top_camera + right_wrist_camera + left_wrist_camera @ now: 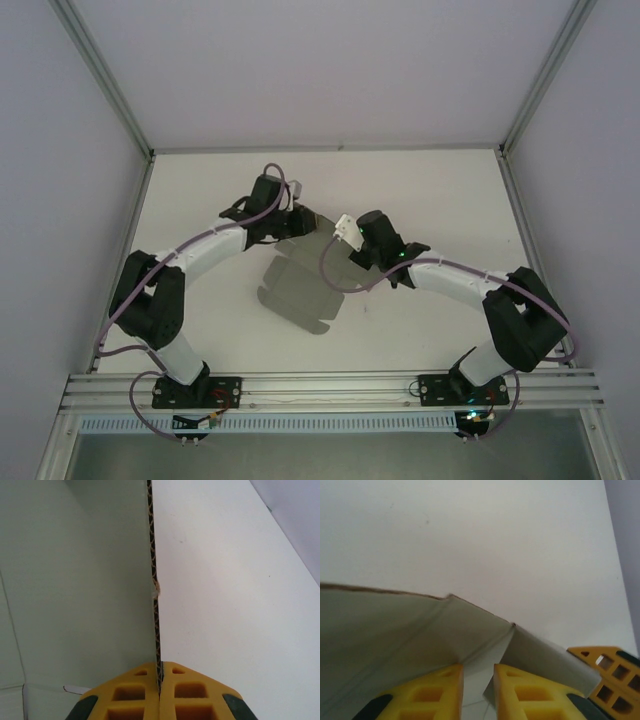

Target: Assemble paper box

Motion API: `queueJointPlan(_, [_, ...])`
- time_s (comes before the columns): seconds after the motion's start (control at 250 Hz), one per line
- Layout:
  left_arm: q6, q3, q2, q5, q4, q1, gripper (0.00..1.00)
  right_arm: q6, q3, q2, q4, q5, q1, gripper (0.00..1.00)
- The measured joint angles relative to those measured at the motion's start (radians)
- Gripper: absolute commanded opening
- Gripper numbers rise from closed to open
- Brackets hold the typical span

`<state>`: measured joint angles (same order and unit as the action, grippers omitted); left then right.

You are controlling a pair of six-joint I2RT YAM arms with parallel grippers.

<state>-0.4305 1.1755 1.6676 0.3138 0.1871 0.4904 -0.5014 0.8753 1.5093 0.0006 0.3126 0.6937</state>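
Note:
The paper box (300, 288) is a flat grey cardboard sheet with flaps, lying mid-table and lifted at its far edge. My left gripper (300, 222) is at that far edge. In the left wrist view the left gripper (478, 667) has its yellow fingers (440, 690) a narrow gap apart, astride a raised crease of the paper box (395, 630). My right gripper (337, 232) meets the sheet's far right corner. In the right wrist view the right gripper (160, 667) is shut on the corrugated edge of the paper box (75, 580), seen edge-on. One of its yellow fingers (615, 672) shows beside the flap.
The white table (430, 200) is walled by pale panels with metal frame posts (110, 90) at the back corners. An aluminium rail (330, 385) carrying both arm bases runs along the near edge. Purple cables loop over each arm.

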Motion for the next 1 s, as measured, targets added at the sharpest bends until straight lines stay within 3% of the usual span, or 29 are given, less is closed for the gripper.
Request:
queueJointPlan(0.088, [0.015, 0.009, 0.0, -0.021, 0.004, 0.024, 0.27, 0.004, 0.002, 0.0, 0.003, -0.011, 0.0, 0.0])
queueJointPlan(0.244, [0.019, 0.034, 0.011, -0.053, -0.002, 0.037, 0.44, 0.006, 0.002, 0.0, 0.011, -0.03, 0.0, 0.0])
queueJointPlan(0.399, [0.0, 0.034, 0.021, -0.05, -0.013, 0.038, 0.46, -0.003, 0.002, 0.0, 0.014, -0.031, -0.004, 0.0])
queueJointPlan(0.547, [0.007, 0.027, 0.013, -0.053, -0.011, 0.039, 0.56, -0.005, 0.002, 0.0, 0.021, 0.005, -0.004, 0.0])
queueJointPlan(0.735, [0.039, -0.107, -0.183, -0.126, 0.026, 0.023, 1.0, -0.054, 0.002, 0.003, 0.029, 0.09, 0.001, 0.0])
queueJointPlan(0.894, [0.05, -0.208, -0.386, -0.245, 0.074, -0.047, 1.0, -0.092, 0.011, 0.008, 0.017, 0.133, 0.001, 0.0])
queueJointPlan(0.998, [0.046, -0.249, -0.401, -0.322, 0.102, -0.116, 1.0, -0.09, 0.032, 0.008, -0.006, 0.124, 0.001, 0.0])
